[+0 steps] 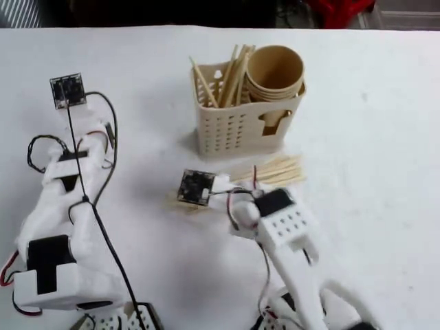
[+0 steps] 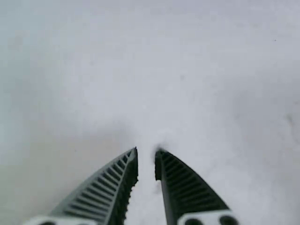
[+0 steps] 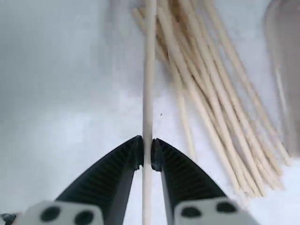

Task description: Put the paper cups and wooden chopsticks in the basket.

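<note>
A cream slotted basket (image 1: pixel 234 130) stands at the middle back of the table. It holds stacked paper cups (image 1: pixel 275 69) and several wooden chopsticks (image 1: pixel 230 75) leaning upright. More chopsticks lie in a loose pile (image 1: pixel 278 170) on the table just in front of the basket. The right arm (image 1: pixel 282 220) sits at this pile. My right gripper (image 3: pixel 146 152) is shut on a single chopstick (image 3: pixel 149 84) that lies beside the pile (image 3: pixel 206 93). My left gripper (image 2: pixel 146 161) is slightly open and holds nothing, low over bare white table.
The left arm (image 1: pixel 62 199) is folded back at the table's left side, with black cables (image 1: pixel 103 227) trailing to the front edge. White table (image 1: pixel 371 137) stretches to the right of the basket and the pile.
</note>
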Controlling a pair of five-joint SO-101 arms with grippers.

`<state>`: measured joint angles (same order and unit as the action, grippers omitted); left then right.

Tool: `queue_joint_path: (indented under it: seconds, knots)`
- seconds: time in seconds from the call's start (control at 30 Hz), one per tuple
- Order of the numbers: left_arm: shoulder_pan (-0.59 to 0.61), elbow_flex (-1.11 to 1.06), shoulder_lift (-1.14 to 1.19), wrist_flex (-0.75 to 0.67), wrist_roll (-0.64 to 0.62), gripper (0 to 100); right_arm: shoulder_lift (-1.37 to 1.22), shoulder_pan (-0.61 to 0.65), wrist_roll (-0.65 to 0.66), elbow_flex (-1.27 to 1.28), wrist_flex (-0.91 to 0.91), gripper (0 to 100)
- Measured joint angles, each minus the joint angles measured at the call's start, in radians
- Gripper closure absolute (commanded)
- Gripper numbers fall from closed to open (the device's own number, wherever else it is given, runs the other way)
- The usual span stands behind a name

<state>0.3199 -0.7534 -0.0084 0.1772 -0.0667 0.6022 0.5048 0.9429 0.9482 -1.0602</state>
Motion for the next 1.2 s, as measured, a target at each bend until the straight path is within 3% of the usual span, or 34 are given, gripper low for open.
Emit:
queue_joint_path:
  seconds: [0.23,0.5,0.63,0.77,0.93,1.2]
  knots:
    - [0.0,0.0,0.0,0.0,0.0,92,0.331,0.006,-0.158,-0.091,-0.141,98.2]
    - [0.0,0.0,0.0,0.0,0.0,92,0.371,0.008,-0.354,-0.345,-0.112,98.1]
    - [0.0,0.0,0.0,0.0,0.0,92,0.278,0.008,-0.522,-0.473,0.061,98.1]
    - [0.0,0.0,0.0,0.0,0.0,92,0.146,0.008,-0.667,-0.535,0.358,98.0]
    - [0.0,0.0,0.0,0.0,0.0,92,-0.035,0.006,-0.703,-0.543,0.715,98.1]
    - [0.0,0.0,0.0,0.0,0.0,91,-0.25,-0.078,-0.712,-0.54,0.99,98.1]
